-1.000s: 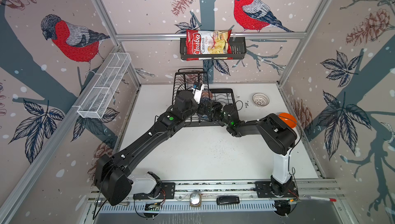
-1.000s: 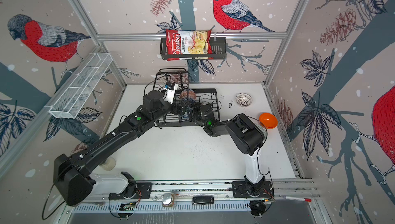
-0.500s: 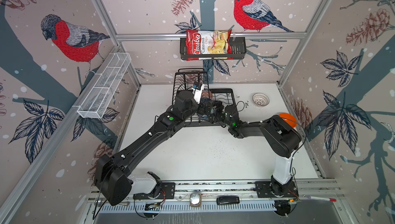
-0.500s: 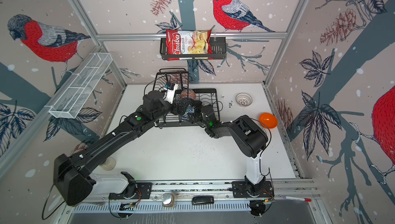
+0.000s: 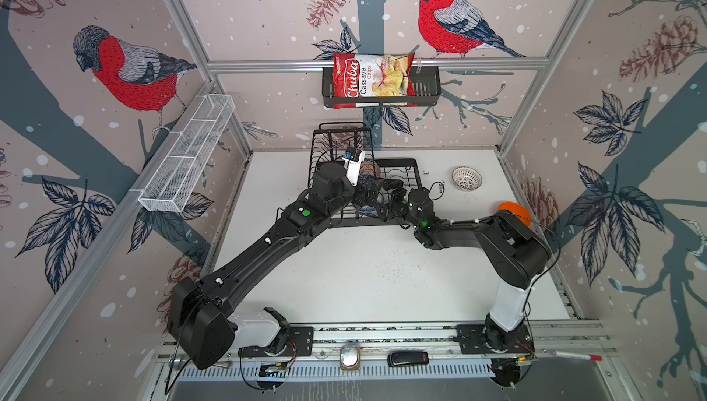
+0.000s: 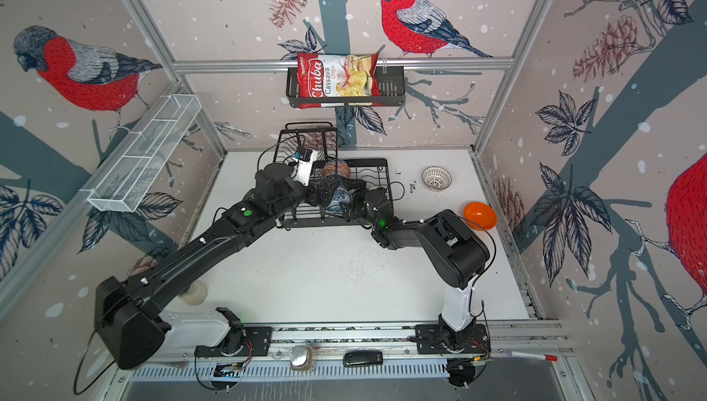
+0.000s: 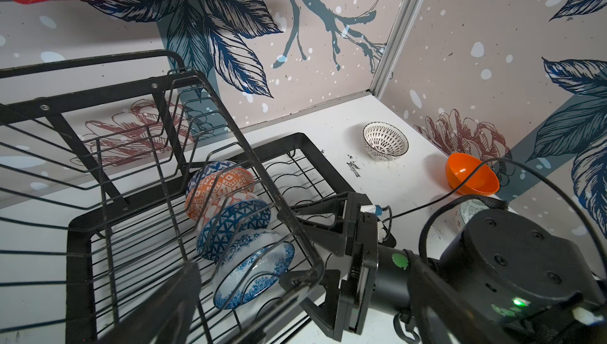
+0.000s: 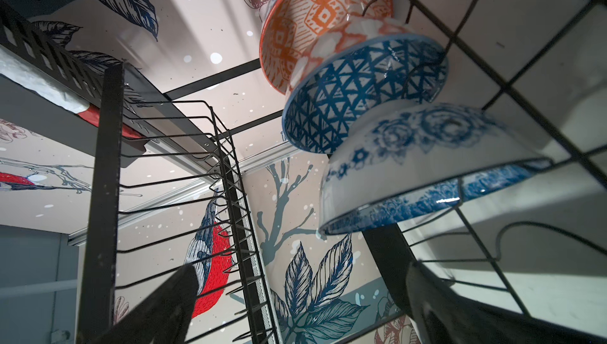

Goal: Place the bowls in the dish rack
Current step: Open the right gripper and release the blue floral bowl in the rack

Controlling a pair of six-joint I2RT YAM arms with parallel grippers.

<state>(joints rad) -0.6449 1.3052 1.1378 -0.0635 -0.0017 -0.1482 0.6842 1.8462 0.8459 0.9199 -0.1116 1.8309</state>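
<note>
Right pincer (image 7: 286, 249) has let go: its jaws now stand spread wide by the floral bowl (image 7: 254, 270).
That bowl stands on edge in the rack (image 7: 78, 244), just ahead of the pincer, and the release looks done. Next: back out clear of the wires, then fetch the lattice bowl (image 7: 385, 142) or orange bowl (image 7: 471, 175) behind it on the tabletop (image 7: 410, 175). Right arm is folded low. Left arm is stretched long, with the left pincer (image 5: 366, 194) wide and empty.

Obstacles: bowls (image 7: 230, 224) standing in dish rack (image 7: 78, 260), upper tier (image 7: 98, 96) overhead (wire).
Free: tabletop (image 5: 363, 273) before rack.
</note>
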